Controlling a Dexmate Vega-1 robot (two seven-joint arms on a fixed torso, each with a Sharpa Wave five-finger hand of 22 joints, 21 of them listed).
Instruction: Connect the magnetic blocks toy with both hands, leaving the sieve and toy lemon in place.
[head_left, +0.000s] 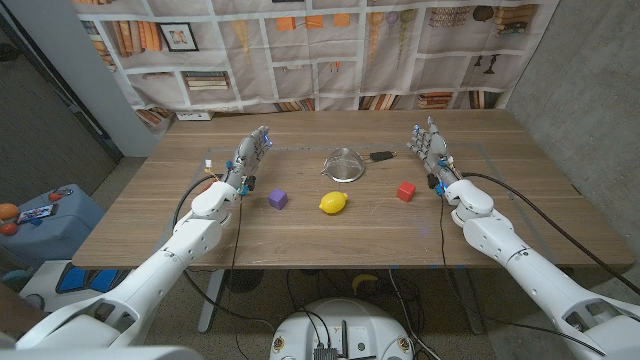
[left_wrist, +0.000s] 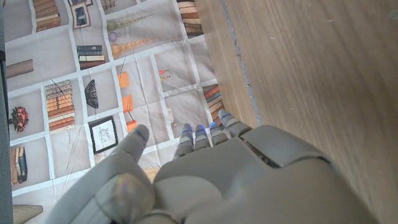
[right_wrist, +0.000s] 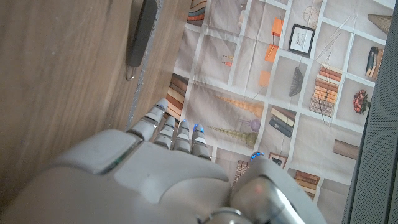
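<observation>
A purple block (head_left: 278, 199) sits on the table left of a yellow toy lemon (head_left: 333, 203). A red block (head_left: 405, 191) lies to the lemon's right. Behind the lemon stands a metal sieve (head_left: 343, 163) with a dark handle (right_wrist: 141, 34) pointing right. My left hand (head_left: 251, 155) is raised beyond and left of the purple block, fingers extended and apart, holding nothing. My right hand (head_left: 428, 145) stands behind the red block, fingers also spread and empty. The left wrist view looks along the palm side of my left hand (left_wrist: 205, 174), the right wrist view along my right hand (right_wrist: 168, 168).
The wooden table (head_left: 330, 235) reaches to a bookshelf-print backdrop (head_left: 330, 50) at the far edge. Black cables (head_left: 540, 205) trail along both arms. A blue object with toys (head_left: 40, 215) stands off the table's left side.
</observation>
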